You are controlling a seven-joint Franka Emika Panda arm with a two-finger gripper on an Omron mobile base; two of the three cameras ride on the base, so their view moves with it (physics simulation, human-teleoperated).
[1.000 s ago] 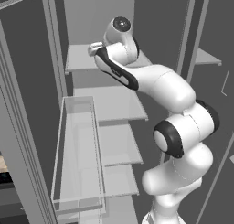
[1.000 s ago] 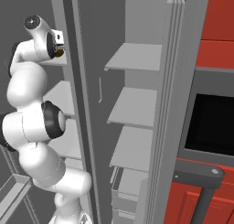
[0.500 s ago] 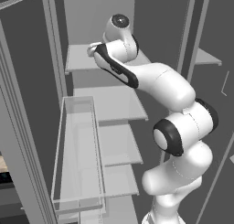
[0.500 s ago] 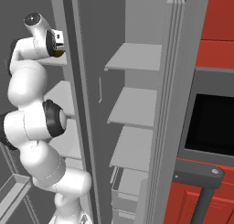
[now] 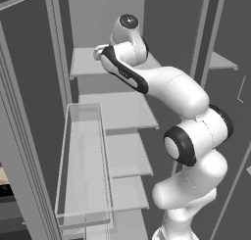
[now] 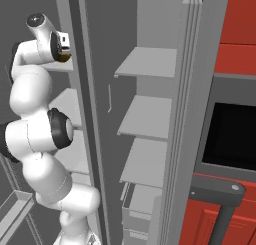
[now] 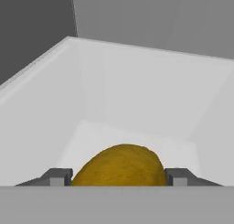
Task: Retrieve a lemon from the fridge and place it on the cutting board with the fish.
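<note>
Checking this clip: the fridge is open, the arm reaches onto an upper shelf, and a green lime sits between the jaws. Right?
Not quite: the fruit is no green lime but a dark-yellow lemon, as the hand view shows. The rest stands: the fridge is open, the arm reaches onto an upper shelf, and the fruit sits between the jaws, one fingertip on each side.

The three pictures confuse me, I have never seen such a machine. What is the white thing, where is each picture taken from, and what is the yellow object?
The white jointed thing is a robot arm reaching into an open grey fridge with pale shelves. Two pictures come from cameras on its base, behind it to the left and to the right. The third comes from a camera on its hand. There, the small round dark-yellow lemon lies on a pale shelf, between the gripper's two dark fingertips. The fingers sit at its sides; whether they already squeeze it cannot be told.
</note>
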